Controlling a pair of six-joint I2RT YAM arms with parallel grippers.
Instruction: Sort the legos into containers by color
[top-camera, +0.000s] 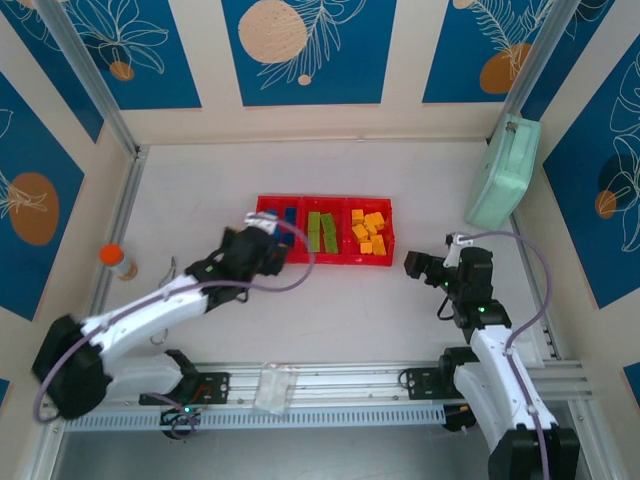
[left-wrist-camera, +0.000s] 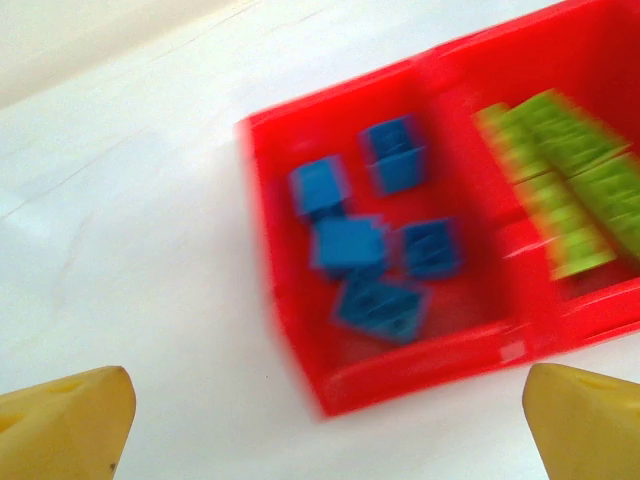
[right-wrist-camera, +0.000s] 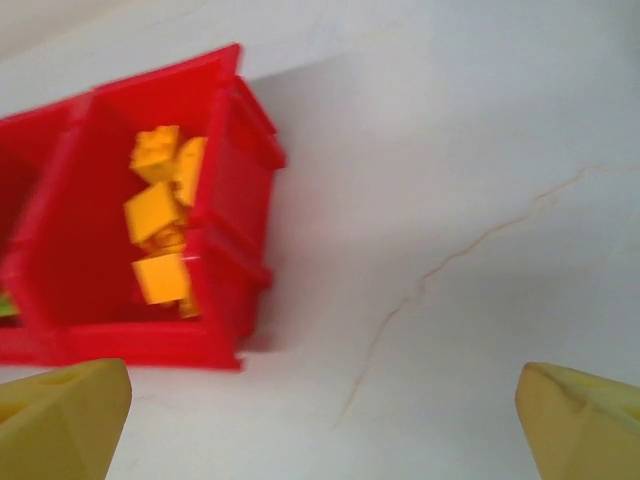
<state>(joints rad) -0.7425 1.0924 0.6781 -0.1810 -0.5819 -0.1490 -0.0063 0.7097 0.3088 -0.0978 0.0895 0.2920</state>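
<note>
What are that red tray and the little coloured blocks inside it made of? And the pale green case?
Red tray: likely moulded plastic; thin walls, uniform bright colour, slight sheen. Blue blocks, green blocks, yellow blocks: probably hard plastic; sharp edges, flat saturated colour. Pale green case: perhaps plastic too, judging by smooth rounded corners; too small to be sure.

Two robot arms, the left arm (top-camera: 150, 310) and the right arm (top-camera: 505, 375), have white shells with black joints and bases. A grey-purple cable (top-camera: 311, 258) runs along each. The left gripper (left-wrist-camera: 320, 430) has yellow, wedge-shaped fingertips (left-wrist-camera: 60, 425). A small green light (top-camera: 481, 309) glows on the right arm.
</note>
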